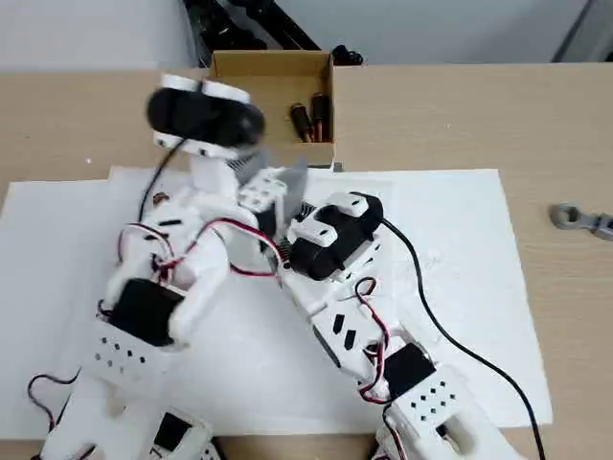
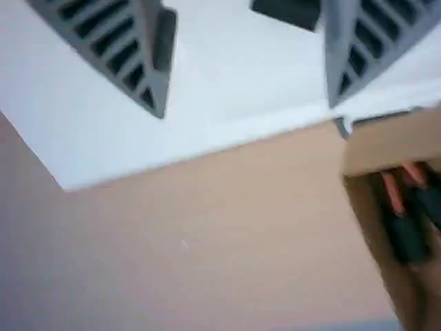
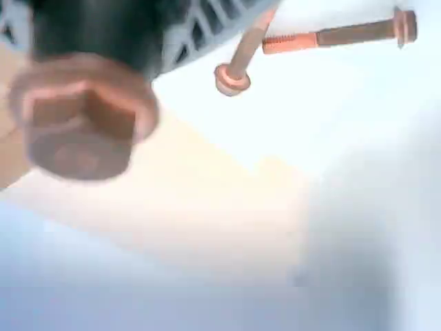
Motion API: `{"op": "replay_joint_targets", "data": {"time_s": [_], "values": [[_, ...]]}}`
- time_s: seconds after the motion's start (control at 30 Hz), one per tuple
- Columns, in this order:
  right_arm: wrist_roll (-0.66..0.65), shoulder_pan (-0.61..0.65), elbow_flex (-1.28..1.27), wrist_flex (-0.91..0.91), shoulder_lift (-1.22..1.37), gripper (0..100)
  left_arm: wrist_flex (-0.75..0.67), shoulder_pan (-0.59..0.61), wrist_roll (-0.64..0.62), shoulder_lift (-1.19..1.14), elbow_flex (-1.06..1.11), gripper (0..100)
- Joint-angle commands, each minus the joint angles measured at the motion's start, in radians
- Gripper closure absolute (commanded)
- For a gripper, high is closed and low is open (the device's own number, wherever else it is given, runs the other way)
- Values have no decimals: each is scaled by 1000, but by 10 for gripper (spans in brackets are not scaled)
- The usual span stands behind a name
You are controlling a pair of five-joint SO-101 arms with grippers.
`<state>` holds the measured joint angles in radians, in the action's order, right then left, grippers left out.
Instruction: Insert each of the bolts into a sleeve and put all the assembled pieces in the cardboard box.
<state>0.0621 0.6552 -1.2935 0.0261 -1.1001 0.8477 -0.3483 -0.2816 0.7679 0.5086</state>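
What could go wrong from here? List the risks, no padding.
1. The two arms crowd together just before the cardboard box; a move by either could strike the other.
2. The right gripper seems to hold a bolt in a black sleeve; it might slide out on the way.
3. Two loose bolts lie touching on the white paper; grabbing one could knock the other away.

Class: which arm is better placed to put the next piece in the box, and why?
Right, probably. The right claw grips a bolt. The left claw is open and empty beside the box, so it would need to pick something up first.
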Motion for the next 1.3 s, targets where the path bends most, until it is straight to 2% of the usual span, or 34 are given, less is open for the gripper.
{"op": "replay_joint_targets", "data": {"time_s": [0.0,0.13,0.23,0.4,0.6,0.83,1.03,1.27], "values": [[2,2,87,-24,2,995,-2,104,12,9,-101,880],[2,-13,130,-1,24,995,-3,210,15,15,-142,955],[2,-73,216,54,116,995,3,287,14,17,-142,996],[2,-183,439,65,367,995,6,399,14,17,-136,995],[2,-208,761,68,654,995,118,499,34,17,-136,994],[2,-211,1112,67,1010,995,292,592,117,17,-134,994],[2,-257,1399,68,1308,995,338,669,117,17,-134,994],[3,-295,1654,68,1616,995,359,675,115,17,-136,994]]}}
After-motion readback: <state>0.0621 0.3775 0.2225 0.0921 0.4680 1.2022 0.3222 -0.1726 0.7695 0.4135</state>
